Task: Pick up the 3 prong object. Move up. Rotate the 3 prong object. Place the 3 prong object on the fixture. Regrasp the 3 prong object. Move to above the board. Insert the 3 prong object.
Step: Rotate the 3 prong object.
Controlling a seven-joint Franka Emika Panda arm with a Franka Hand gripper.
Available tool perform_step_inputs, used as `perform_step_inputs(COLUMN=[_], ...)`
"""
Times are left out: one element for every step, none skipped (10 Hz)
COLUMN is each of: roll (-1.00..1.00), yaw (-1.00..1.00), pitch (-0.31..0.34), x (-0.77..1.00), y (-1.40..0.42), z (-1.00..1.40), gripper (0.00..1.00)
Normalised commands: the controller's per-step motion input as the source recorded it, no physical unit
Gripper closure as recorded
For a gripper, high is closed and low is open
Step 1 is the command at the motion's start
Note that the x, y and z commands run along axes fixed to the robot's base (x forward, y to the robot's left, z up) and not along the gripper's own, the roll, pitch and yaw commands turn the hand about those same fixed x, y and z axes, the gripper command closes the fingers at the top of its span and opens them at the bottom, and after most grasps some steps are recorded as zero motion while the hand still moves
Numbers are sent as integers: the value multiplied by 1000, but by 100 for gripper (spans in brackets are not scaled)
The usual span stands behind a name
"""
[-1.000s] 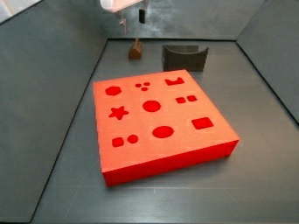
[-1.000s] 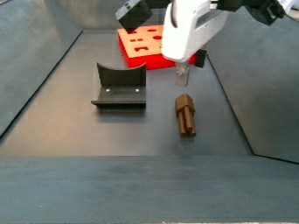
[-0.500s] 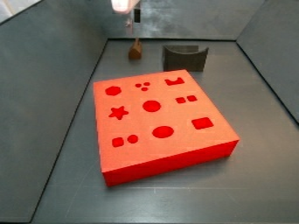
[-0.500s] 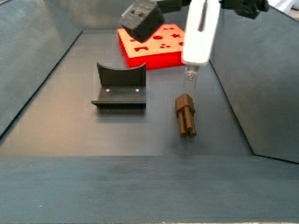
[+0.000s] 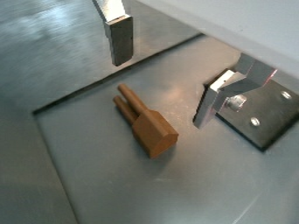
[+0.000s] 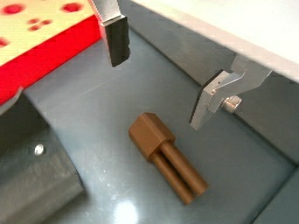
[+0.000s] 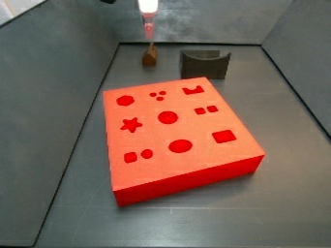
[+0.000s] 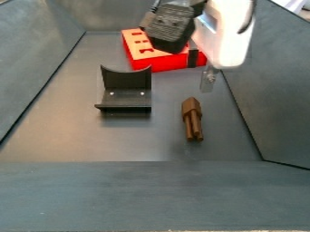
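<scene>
3 prong object: the small brown wood-coloured block with prongs (image 5: 146, 129) lies flat on the dark grey floor (image 8: 145, 145), untouched. In a side view (image 8: 191, 119) it rests just beside the fixture, on the side away from the left wall; in a wrist view (image 6: 167, 158) I count at least two prongs, and cannot make out the third.

Gripper: the two-finger gripper (image 6: 163, 74) hangs above the 3 prong object and apart from it, with one silver-plate finger (image 5: 117, 31) and its partner (image 5: 219, 96) spread wide and nothing between them. I read the jaws as open. In a side view only the lower tip (image 7: 150, 21) shows, above the piece.

Fixture: the small dark grey-black bracket with a curved notch in its top (image 8: 123, 90) stands empty beside the 3 prong object.

Board: the large flat bright red slab with shaped cutouts (image 7: 177, 136) lies beyond the fixture, every visible cutout vacant.

Progress: I judge the task at its very start. The pick-up is not yet done; lifting, rotating, resting on the fixture, regrasping, moving over the board and inserting all remain.
</scene>
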Motion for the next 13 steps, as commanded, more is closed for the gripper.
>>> perform_step_inputs(roll=[3, 3, 3, 3, 3, 3, 4, 4, 4, 5, 5, 6, 6], yaw=[1000, 1000, 1000, 1000, 1000, 1000, 1000, 1000, 1000, 1000, 1000, 1000, 1000], pitch=[-13, -13, -14, -15, -16, -17, -18, -20, -21, -23, -25, -27, -31], x=[37, 37, 37, 37, 37, 37, 37, 37, 37, 37, 36, 36, 36], y=[-3, -3, -3, -3, -3, -3, -3, -3, -3, -3, -3, -3, -3], z=[-27, -27, -26, -26, -26, -26, -26, -26, -26, -27, -27, -27, -27], gripper=[0, 0, 0, 0, 0, 0, 0, 0, 0, 0, 0, 0, 0])
